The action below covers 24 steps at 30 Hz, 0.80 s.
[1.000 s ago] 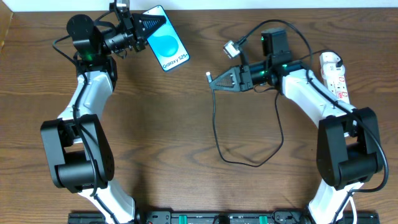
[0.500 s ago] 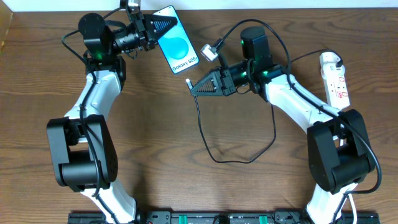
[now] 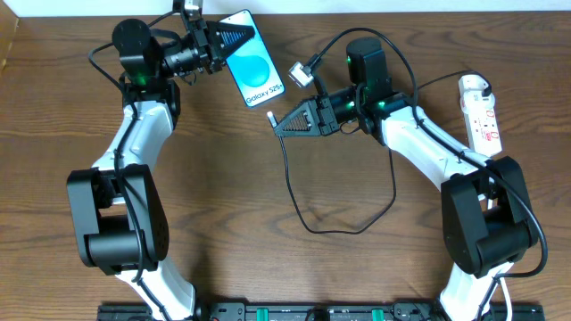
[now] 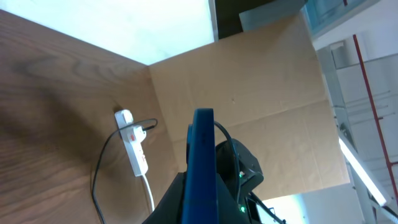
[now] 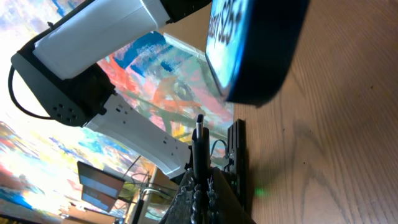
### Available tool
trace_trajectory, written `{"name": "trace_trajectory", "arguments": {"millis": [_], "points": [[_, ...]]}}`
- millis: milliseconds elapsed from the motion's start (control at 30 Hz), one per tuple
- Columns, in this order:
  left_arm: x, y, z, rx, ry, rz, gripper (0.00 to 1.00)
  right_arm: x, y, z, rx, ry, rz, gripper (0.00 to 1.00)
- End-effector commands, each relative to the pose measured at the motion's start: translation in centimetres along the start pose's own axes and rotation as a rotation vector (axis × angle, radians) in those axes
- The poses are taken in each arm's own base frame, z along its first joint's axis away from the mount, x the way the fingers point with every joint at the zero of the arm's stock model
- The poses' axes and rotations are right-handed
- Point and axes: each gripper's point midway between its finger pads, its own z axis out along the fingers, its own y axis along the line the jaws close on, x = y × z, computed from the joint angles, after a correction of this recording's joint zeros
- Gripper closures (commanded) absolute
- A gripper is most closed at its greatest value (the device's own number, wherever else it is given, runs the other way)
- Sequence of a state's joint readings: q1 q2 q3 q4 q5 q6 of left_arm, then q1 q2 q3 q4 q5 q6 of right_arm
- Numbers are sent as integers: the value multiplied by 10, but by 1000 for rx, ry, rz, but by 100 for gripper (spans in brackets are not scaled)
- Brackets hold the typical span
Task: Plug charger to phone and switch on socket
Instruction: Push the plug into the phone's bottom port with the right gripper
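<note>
The left end effector is clamped shut on the upper part of the phone and holds it off the surface near the far edge, left of centre. The bright blue screen faces up toward the overhead camera, and the lower end of the phone slants toward the middle of the surface. From the left wrist camera the phone shows edge-on, a thin blue strip rising between the fingers. The right end effector is closed on the charger just behind its small straight plug tip, which pokes out past the fingertips. The tip sits just below the bottom corner of the phone, very near it, and in the right wrist view the plug points up at the phone's dark rounded edge with a small gap between them. The thin black cable hangs down from the grip, loops across the middle of the surface and climbs back toward the right. The socket, a white power strip with red markings, lies flat at the far right of the surface, well apart from both end effectors, and it also shows in the left wrist view.
</note>
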State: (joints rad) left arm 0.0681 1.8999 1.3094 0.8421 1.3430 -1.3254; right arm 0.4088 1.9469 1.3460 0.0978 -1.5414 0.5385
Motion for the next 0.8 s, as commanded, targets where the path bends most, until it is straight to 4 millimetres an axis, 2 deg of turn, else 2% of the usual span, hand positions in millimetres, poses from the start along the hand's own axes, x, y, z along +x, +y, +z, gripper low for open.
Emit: {"name": "trace_trajectory", "arguments": {"millis": [0, 433, 767], "points": [[6, -17, 1, 21, 42, 68, 93, -4, 15, -2, -16, 7, -34, 99], [18, -20, 15, 36, 80, 75, 93, -5, 15, -3, -15, 5, -34, 99], [20, -20, 15, 38, 97, 74, 93, -7, 13, -10, -6, -10, -33, 99]]}}
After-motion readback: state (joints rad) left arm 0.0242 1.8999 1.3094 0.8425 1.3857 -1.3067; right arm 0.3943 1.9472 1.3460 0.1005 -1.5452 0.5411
